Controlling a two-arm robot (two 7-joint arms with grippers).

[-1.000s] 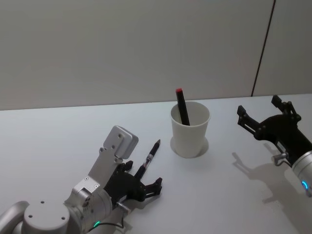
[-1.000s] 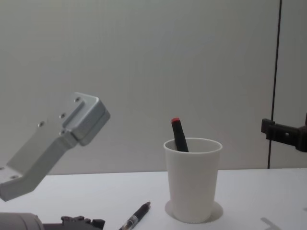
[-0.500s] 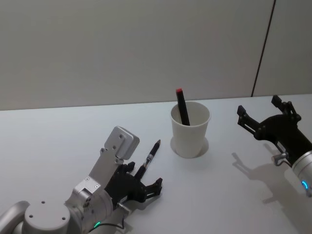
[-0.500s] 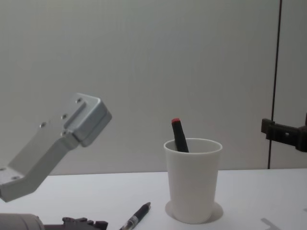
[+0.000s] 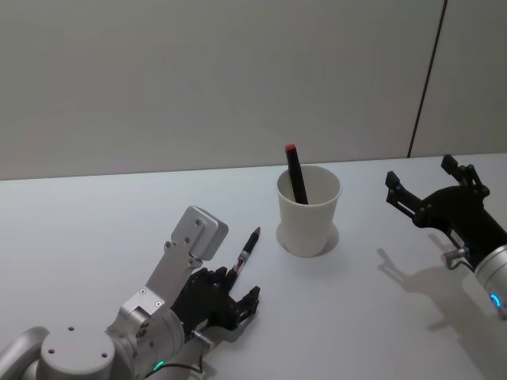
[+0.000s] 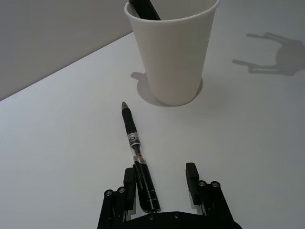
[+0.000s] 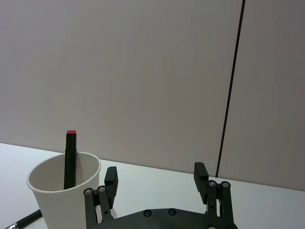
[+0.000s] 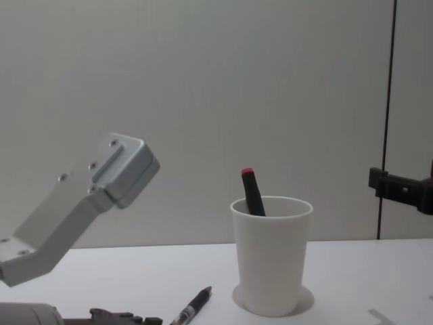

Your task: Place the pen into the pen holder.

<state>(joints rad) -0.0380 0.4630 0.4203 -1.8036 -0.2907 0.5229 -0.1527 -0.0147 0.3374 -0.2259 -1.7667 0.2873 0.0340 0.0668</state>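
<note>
A black pen (image 5: 246, 252) lies on the white table, its tip toward the pen holder (image 5: 308, 210), a white paper cup. In the left wrist view the pen (image 6: 135, 148) has its rear end between the fingers of my left gripper (image 6: 160, 176), close against one finger and apart from the other. That gripper (image 5: 239, 284) is open and low over the table. A black marker with a red cap (image 5: 295, 170) stands in the cup (image 8: 270, 254). My right gripper (image 5: 432, 194) hovers open to the right of the cup (image 7: 62, 191).
Bare white tabletop (image 5: 95, 229) spreads around the cup, with a plain grey wall behind. A dark vertical seam (image 8: 388, 115) runs down the wall at the right. My left wrist's grey camera block (image 8: 111, 176) rises at the left of the chest view.
My left gripper has stayed in place over the pen's rear end, and its fingers stand a little closer together. The pen, the cup and the right arm have not moved.
</note>
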